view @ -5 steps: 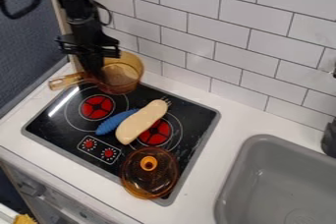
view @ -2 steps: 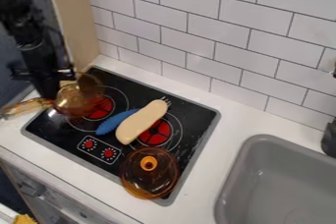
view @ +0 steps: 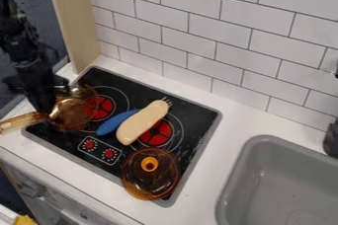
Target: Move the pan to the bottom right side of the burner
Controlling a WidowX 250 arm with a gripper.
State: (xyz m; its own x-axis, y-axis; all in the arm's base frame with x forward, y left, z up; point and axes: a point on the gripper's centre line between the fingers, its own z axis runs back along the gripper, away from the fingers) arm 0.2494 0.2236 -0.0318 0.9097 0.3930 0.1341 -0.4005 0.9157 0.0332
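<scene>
At the left of the view the black gripper (view: pixel 45 104) hangs down at the pan's near-left wall, beside where the handle joins. The amber transparent pan (view: pixel 71 113) is over the left part of the black stove (view: pixel 135 92), partly covering the left red burner (view: pixel 99 107). Its handle points left, out over the counter's edge. The right red burner (view: pixel 155 132) is partly covered by a beige sausage-shaped toy. Whether the pan rests on the stove or hangs just above it, I cannot tell.
The beige toy (view: pixel 142 123) and a blue toy (view: pixel 117 122) lie mid-stove. An amber lid (view: pixel 150 173) sits at the stove's near right corner. A grey sink (view: pixel 284 184) is at the right, and a tiled wall (view: pixel 218 36) stands behind.
The pan and gripper have moved together from the stove's back left corner toward the near left. Over the last moment they shifted slightly farther toward the front edge.
</scene>
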